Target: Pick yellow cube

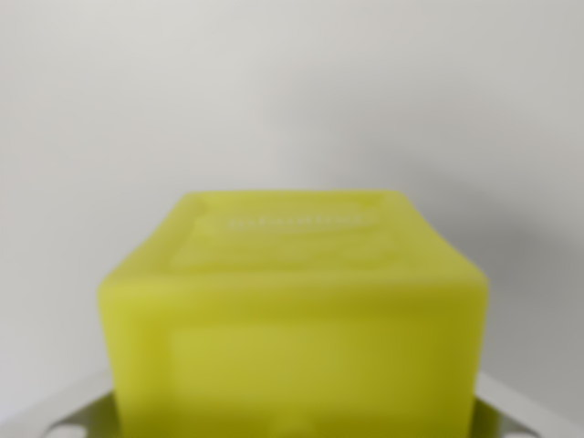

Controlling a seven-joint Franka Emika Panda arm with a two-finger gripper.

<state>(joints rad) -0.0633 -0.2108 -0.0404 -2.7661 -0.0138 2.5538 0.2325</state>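
The yellow cube (292,319) fills the lower middle of the wrist view, very close and blurred. Its top face has a raised rim and faint embossed lettering. My gripper (294,422) shows only as two pale grey fingers, one at the bottom left (64,412) and one at the bottom right (525,412). They press against the cube's two lower sides, so the gripper is shut on the cube. The cube's underside and the fingertips lie below the frame's edge.
Behind the cube there is only a plain white-grey surface (292,91), with a soft shadow (511,228) to the cube's right.
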